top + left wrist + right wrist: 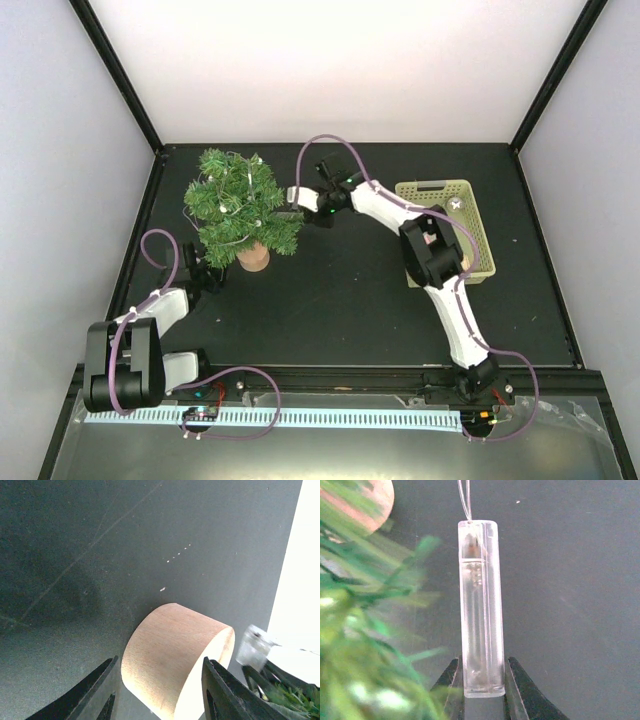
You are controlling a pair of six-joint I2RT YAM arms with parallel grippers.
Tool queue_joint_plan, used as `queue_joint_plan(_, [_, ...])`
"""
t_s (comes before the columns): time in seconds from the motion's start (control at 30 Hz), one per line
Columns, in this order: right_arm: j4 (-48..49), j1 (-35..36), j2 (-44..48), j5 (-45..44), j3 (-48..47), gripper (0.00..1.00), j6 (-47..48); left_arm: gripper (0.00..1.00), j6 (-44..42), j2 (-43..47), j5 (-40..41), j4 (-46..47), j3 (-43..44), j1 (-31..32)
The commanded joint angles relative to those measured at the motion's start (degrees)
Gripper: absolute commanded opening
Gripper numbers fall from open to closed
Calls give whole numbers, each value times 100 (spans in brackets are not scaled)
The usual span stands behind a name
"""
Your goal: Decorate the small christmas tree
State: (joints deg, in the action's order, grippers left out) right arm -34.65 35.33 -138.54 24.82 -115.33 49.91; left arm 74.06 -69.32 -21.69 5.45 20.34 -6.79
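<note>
Left tool point(160, 680) sits part open by the wooden base point(175, 650) of the small christmas tree point(240, 205) at the back-left of the dark surface point(340, 300). Right tool point(483, 670) pinches the clear battery case point(481, 595) of the light string, just beside the branches. Lights look mostly on. Next, I reckon: tuck that case among the needles without tugging the wire.

There is one small christmas tree point(240, 205) with one round wooden base point(253, 258). One strand of tiny white lights point(222, 208) runs through it, its bulbs too small to count surely. There is one clear plastic case point(481, 607), one pale green basket point(432, 186) and one tabletop point(340, 290). There are two arms, each with one tool: the left tool point(160, 662) and the right tool point(483, 661).
</note>
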Motion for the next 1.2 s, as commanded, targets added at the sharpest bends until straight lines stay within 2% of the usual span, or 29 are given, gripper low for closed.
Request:
queue_joint_plan(0.0, [569, -133, 1049, 458, 717, 13, -770, 46, -87, 124, 26, -133, -13, -42])
queue_joint_plan(0.13, [590, -132, 1443, 274, 936, 14, -1417, 46, -116, 267, 98, -215, -42, -48])
queue_joint_plan(0.3, [256, -108, 1785, 644, 1023, 14, -2109, 46, -107, 309, 135, -192, -103, -45])
queue_joint_plan(0.37, [217, -64, 1926, 470, 1088, 13, -2488, 46, -105, 283, 131, -158, -132, -42])
queue_joint_plan(0.7, [-1223, 223, 2477, 46, 994, 13, -3728, 47, -104, 245, 114, -69, -197, -49])
queue_joint_plan(0.83, [-1240, 333, 2849, 49, 1264, 13, -4235, 47, -87, 186, 106, -8, -206, -43])
queue_joint_plan(0.97, [-925, 392, 3168, 419, 1574, 11, -4799, 47, -45, 126, 71, 111, -257, -41])
queue_joint_plan(1.17, [-168, 484, 3477, 1010, 2146, 11, -6202, 47, 46, 120, 60, 280, -336, -38])
